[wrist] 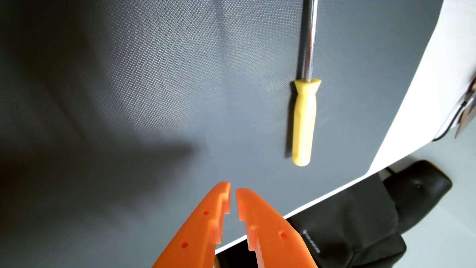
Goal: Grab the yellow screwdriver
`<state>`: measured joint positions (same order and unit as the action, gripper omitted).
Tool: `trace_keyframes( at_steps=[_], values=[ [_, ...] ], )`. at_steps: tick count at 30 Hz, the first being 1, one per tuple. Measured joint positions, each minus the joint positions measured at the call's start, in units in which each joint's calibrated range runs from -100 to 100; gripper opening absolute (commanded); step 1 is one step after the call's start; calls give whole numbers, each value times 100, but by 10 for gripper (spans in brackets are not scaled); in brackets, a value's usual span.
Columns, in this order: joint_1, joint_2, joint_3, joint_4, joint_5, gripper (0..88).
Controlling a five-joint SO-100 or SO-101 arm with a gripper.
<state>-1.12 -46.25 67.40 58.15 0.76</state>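
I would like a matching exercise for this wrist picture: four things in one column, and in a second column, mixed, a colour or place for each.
Things:
1. screwdriver handle
2. screwdriver shaft
3. gripper
4. mat

Descriptions:
A. orange, at the bottom edge of the view, jaws nearly closed with nothing between them
B. dark grey, textured, under the tool
C. yellow, lying flat, right of centre
D. shiny metal, running to the top edge

Pairs: 1-C, 2-D, 3-A, 4-B
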Motion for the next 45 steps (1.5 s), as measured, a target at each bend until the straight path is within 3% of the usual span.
trace_keyframes(
  at_steps=[26,45],
  values=[
    [0,3561,-2799,-9,460,18],
    [0,4977,-4072,-9,507,20]
  ],
)
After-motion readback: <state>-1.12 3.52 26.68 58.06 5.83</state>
